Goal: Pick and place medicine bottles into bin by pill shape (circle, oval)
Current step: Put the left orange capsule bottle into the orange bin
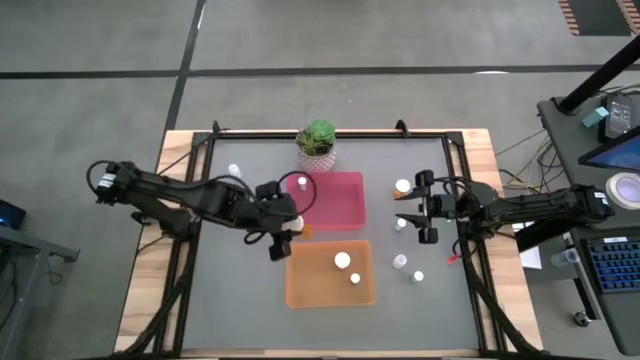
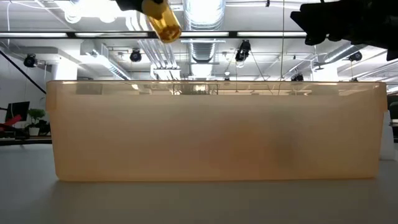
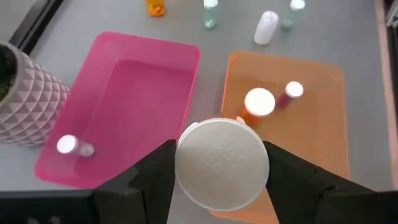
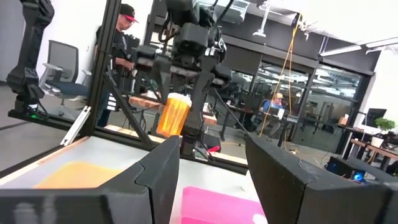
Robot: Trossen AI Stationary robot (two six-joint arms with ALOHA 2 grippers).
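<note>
Both robot arms are dark, almost black, and built from long thin links with chunky round joints. Black cables loop along the left arm (image 1: 170,195) near its shoulder. The right arm (image 1: 530,208) may carry a small red mark by its wrist. Each gripper has two flat, blocky, dark fingers (image 4: 155,174) with slanted edges.

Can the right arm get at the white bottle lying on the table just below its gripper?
Probably yes: the right gripper is open and empty, and the bottle has bare table around it.

Potted plant (image 1: 317,140) behind pink tray (image 1: 352,205)
</note>
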